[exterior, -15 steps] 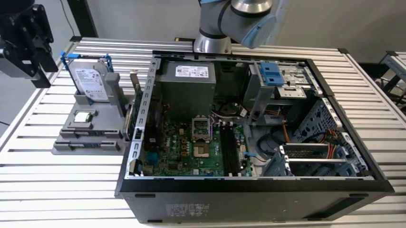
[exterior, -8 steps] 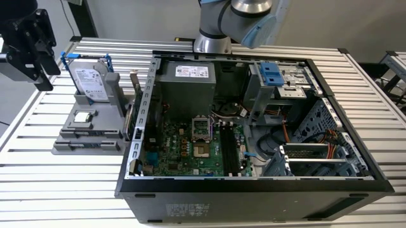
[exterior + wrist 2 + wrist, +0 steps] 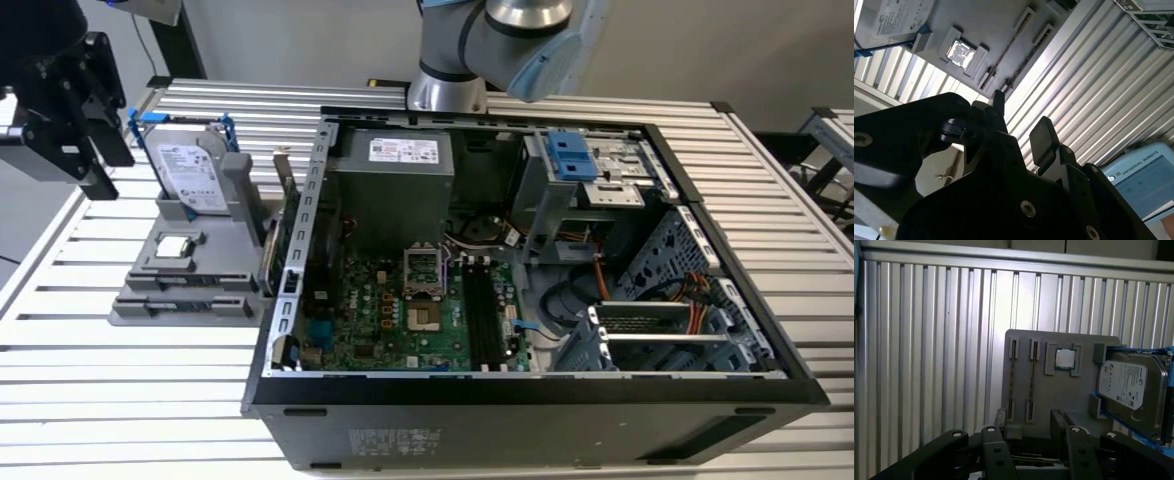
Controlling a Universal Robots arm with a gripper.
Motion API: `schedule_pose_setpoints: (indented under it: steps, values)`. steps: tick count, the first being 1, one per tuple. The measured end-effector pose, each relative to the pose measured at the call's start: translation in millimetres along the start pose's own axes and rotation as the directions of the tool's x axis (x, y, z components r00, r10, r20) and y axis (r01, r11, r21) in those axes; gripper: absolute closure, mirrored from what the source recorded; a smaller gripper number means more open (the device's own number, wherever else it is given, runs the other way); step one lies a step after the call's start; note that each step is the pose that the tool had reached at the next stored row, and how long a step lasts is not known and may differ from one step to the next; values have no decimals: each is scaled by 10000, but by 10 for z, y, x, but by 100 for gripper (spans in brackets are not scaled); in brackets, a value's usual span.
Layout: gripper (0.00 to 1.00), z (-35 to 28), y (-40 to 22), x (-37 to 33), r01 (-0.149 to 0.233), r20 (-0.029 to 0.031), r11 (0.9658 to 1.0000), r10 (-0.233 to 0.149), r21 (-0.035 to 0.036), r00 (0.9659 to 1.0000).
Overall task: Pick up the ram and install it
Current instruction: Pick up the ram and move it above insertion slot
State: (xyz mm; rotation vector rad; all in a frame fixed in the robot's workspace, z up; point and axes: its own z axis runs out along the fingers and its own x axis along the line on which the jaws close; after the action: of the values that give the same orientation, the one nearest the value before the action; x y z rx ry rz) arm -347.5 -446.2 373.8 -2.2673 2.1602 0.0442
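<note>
We find the ram (image 3: 1032,380), a long, thin, dark circuit-board strip, standing on edge in a slotted grey plastic fixture block (image 3: 1054,395). Small notched brackets catch it at each end, and a second strip like it stands just beside it. We judge it is kept upright so that two fingers can close on its flat faces. The same block props a silver boxy hard drive (image 3: 1126,387) with a white label in a blue cradle. It also seats a small square silver processor chip (image 3: 1065,358) in a shallow pocket. The parts are set apart, so each can be reached alone.

The black, angular gripper (image 3: 1029,422) hangs over the block with its jaws wide and nothing between them; it touches nothing that we can see. In the exterior view it sits at the upper left of the frame, over the ribbed aluminium table (image 3: 120,370) with its shiny slats. The open black steel computer case (image 3: 534,400) lies at centre frame, side panel off. That leaves its green motherboard (image 3: 387,310) and long dark memory slots (image 3: 483,315) facing upward, the slots empty as far as we can tell.
</note>
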Motion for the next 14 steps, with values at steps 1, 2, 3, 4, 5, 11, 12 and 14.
schedule_pose_setpoints:
  steps: [1,2,3,4,5,11,12,14]
  values:
    - [0,9,0,0,-2,-1,10000,2,3,10000]
    - [0,16,0,0,-3,-1,10000,3,7,10000]
    - [0,25,-1,1,-3,-1,10000,3,11,10000]
    - [0,31,-1,1,-3,-1,10000,3,12,10000]
    - [0,32,-1,1,-3,-1,10000,3,11,10000]
    - [0,42,-1,1,-3,0,10000,3,14,10000]
    - [0,49,0,1,-4,0,10000,4,12,10000]
    - [0,65,-1,2,-4,0,10000,4,11,10000]
